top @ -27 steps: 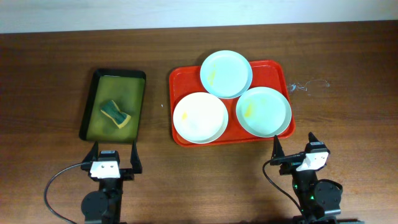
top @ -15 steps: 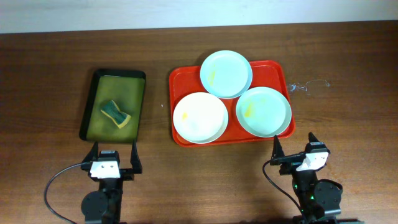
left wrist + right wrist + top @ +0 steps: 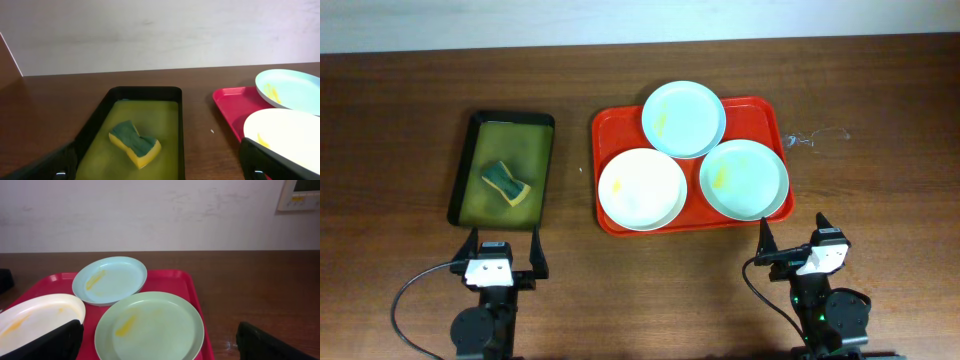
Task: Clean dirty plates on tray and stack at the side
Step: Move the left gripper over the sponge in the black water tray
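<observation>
The red tray holds three plates. A pale mint plate with a yellow smear lies at its far edge. A cream-white plate lies front left. A second mint plate with a yellow smear lies front right. The right wrist view shows the tray, the far plate, the near mint plate and the cream plate. My left gripper is open and empty near the table's front edge. My right gripper is open and empty just in front of the tray.
A dark tray with a greenish inside stands left of the red tray and holds a green-and-yellow sponge. The sponge also shows in the left wrist view. A wet smear lies right of the red tray.
</observation>
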